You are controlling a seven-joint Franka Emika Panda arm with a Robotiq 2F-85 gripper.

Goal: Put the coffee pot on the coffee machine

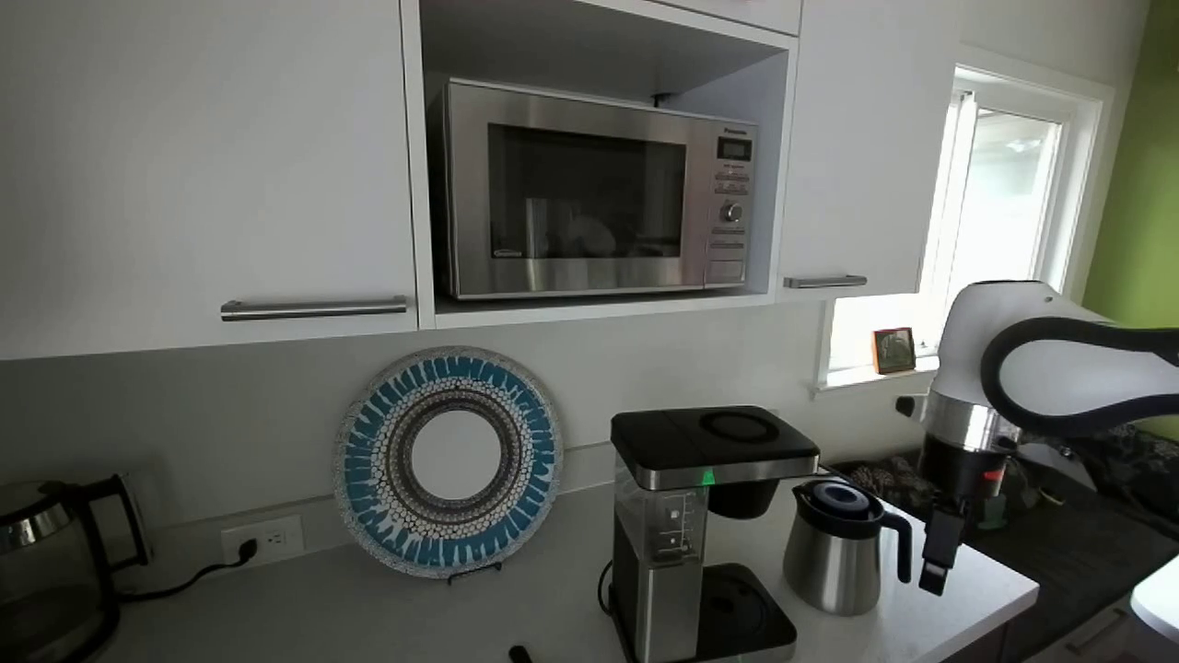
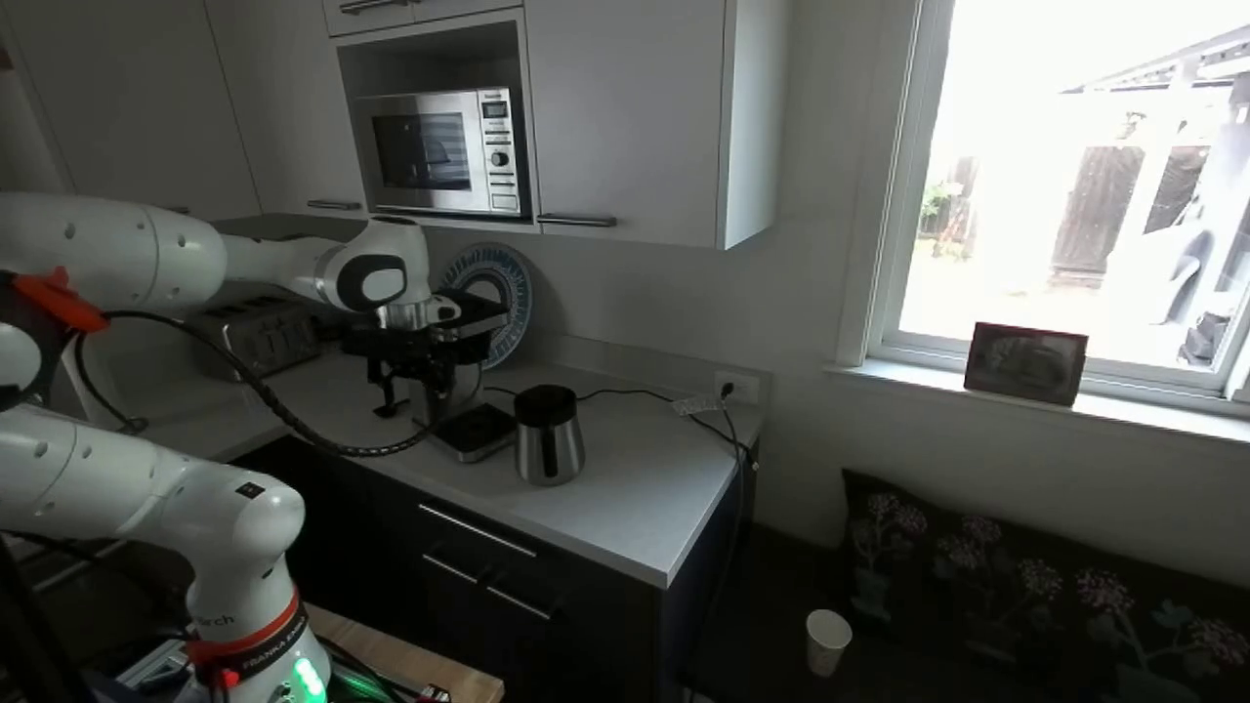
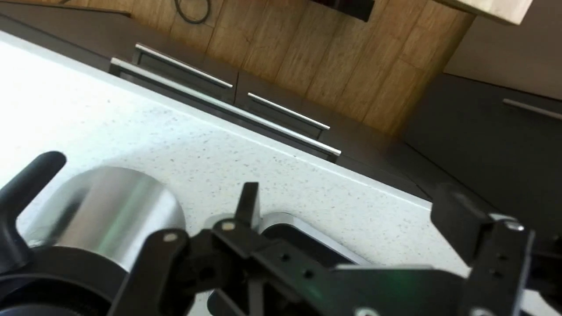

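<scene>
"Where can the coffee pot (image 1: 834,562) be found?"

"It is stood upright on the counter (image 3: 210,153), beside the claw (image 3: 349,206) and outside its fingers (image 3: 456,224). No touch can be made out."

"Can it be squashed?"

"That is not expected: it seems to be made of hard, shiny steel. But the round side (image 3: 109,206) may be slipped on if it is grabbed. What is inside cannot be seen, so some weight should be planned for."

"Where should it be held?"

"By the black handle (image 3: 33,182). In the wrist view it is seen on the pot's far side from the claw, so the claw may need to be brought around. The lid (image 1: 840,502) should be left alone."

"Is anything held now?"

"No. The fingers are spread wide with nothing pinched. Lower than the claw, the base plate (image 3: 303,239) of the coffee machine (image 1: 677,534) is partly hidden."
</scene>
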